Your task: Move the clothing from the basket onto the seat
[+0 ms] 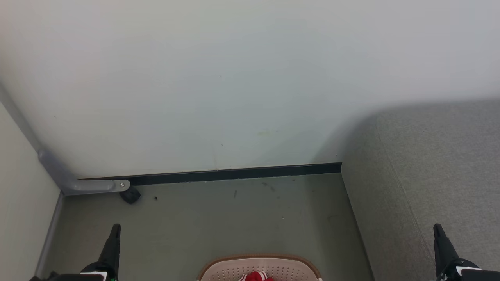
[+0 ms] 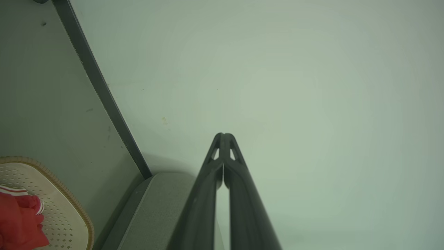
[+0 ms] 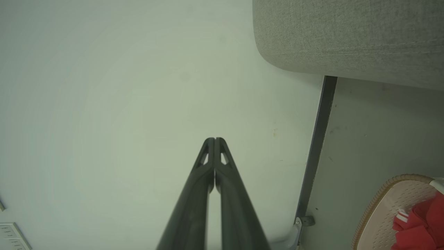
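Both arms sit low in the head view. The left gripper (image 1: 115,228) is at the lower left and the right gripper (image 1: 438,227) at the lower right. Each has its two dark fingers pressed together tip to tip, with nothing between them. The basket (image 1: 259,260) stands on the floor (image 1: 234,218) at the bottom centre of that view, between the two grippers, and the frame edge cuts it off so that I see its far rim. The clothing (image 1: 256,276) is a red bundle inside it, just above the bottom edge. The seat (image 1: 429,175) runs down the right side of the view, beside the basket but apart from it. In the left wrist view the red cloth lies bunched at the lower left with a white stripe showing. I judge the garments to be light, limp and crumpled, so they should drape and may drag a neighbour along; nothing about them looks fragile. I would open the jaws wide and pinch a raised fold or the thicker striped hem near the top of the heap. Digging down to the perforated bottom risks catching a fingertip.
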### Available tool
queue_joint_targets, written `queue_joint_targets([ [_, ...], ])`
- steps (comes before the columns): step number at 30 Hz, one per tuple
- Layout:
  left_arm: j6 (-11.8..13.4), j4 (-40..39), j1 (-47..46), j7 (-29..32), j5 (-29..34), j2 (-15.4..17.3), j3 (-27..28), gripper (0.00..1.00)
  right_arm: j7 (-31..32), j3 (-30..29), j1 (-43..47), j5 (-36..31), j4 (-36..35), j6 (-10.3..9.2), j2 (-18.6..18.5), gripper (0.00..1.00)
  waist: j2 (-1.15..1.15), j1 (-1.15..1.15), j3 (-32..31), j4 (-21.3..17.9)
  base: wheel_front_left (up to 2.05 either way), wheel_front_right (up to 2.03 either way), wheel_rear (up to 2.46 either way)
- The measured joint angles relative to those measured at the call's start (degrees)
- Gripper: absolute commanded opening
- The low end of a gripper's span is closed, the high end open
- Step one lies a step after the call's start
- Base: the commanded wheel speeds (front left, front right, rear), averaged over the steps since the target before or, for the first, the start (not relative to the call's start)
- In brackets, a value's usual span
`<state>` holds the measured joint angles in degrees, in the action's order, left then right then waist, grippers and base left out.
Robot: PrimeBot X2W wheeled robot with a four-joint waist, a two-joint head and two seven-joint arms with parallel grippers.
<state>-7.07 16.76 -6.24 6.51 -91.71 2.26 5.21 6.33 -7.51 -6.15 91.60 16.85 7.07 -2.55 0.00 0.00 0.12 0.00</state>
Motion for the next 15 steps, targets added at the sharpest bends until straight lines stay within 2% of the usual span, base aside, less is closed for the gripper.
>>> queue_joint_targets([
  [15,0.00,0.00,0.00,0.00,0.00,0.00,0.00,0.00,0.00,0.00,0.00,0.00,0.00,0.00,0.00,0.00,0.00,0.00,0.00,0.00,0.00,0.00,0.00],
])
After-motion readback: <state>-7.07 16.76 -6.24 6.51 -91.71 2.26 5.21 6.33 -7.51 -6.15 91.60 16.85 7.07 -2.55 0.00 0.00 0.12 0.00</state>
